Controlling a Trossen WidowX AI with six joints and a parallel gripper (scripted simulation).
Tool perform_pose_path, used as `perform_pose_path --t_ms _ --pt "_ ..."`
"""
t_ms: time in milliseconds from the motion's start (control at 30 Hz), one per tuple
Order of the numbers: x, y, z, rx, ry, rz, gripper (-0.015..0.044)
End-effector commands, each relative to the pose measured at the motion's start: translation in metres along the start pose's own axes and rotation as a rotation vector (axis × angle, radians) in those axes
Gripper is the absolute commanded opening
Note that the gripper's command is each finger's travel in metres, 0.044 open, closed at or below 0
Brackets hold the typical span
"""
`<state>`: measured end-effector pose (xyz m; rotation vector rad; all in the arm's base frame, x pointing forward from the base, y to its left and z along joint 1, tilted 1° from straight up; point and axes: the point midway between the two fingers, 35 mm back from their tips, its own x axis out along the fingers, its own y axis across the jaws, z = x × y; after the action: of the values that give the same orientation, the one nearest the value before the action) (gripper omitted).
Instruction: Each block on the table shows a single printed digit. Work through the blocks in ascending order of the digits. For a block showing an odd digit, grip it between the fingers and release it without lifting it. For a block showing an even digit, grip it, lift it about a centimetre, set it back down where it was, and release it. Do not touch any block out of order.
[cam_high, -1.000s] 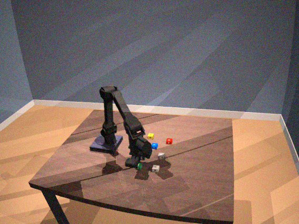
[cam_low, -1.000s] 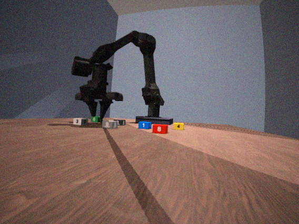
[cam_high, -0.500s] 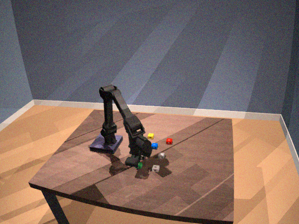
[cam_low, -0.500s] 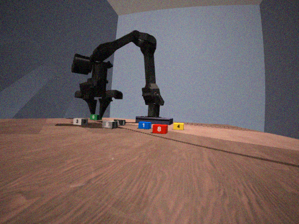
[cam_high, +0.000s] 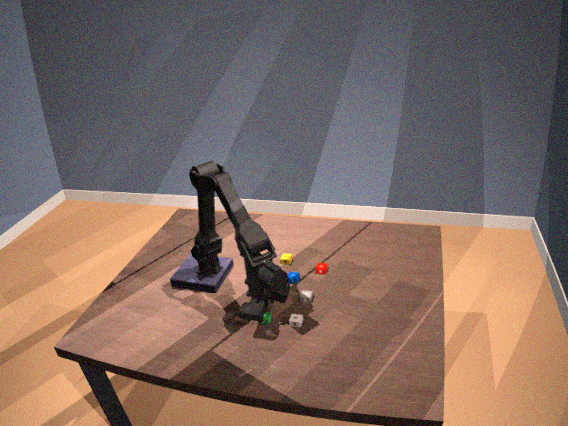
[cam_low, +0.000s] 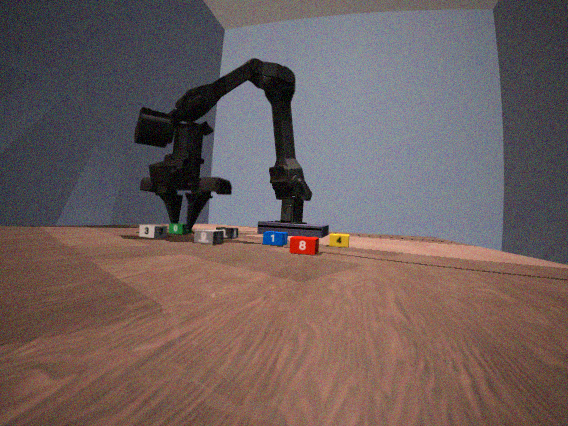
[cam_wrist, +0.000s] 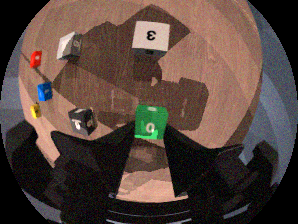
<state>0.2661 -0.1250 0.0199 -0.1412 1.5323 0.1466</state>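
Observation:
My gripper (cam_high: 267, 315) (cam_low: 182, 228) (cam_wrist: 149, 125) points down, shut on the green block (cam_high: 268, 318) (cam_low: 175, 228) (cam_wrist: 151, 120) showing 0, at table level; no lift can be made out. A blue block (cam_high: 293, 277) (cam_low: 275, 238) (cam_wrist: 44, 91) shows 1. A white block (cam_high: 296, 320) (cam_low: 152, 231) (cam_wrist: 151, 34) shows 3. A yellow block (cam_high: 286, 258) (cam_low: 339, 240) (cam_wrist: 35, 110) shows 4. A red block (cam_high: 321, 268) (cam_low: 304, 245) (cam_wrist: 35, 59) shows 8. A grey block (cam_high: 306, 296) (cam_low: 208, 236) (cam_wrist: 68, 46) and a dark block (cam_low: 230, 232) (cam_wrist: 82, 121) have digits I cannot read surely.
The wooden table (cam_high: 380, 350) (cam_low: 300, 340) carries the arm's dark base (cam_high: 202, 274) (cam_low: 293, 228). The white block lies just beyond the gripped block in the wrist view. The dark block stands close beside one finger and is hidden by the gripper in the top view.

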Motion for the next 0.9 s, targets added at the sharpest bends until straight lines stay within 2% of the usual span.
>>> perform_pose_path --t_ms 0,133,500,600,700,833,867 --pt "0.002 0.001 -0.002 -0.002 0.006 0.003 0.012" --pt "0.002 0.001 -0.002 -0.002 0.006 0.003 0.012" --pt "0.002 0.001 -0.002 -0.002 0.006 0.003 0.04" --pt "-0.001 0.001 -0.001 -0.002 0.005 0.003 0.04" --pt "-0.031 0.001 -0.001 -0.002 0.005 0.003 0.04" --pt "-0.034 0.001 -0.001 -0.002 0.005 0.003 0.04" --pt "-0.036 0.001 -0.001 -0.002 0.005 0.003 0.0374"
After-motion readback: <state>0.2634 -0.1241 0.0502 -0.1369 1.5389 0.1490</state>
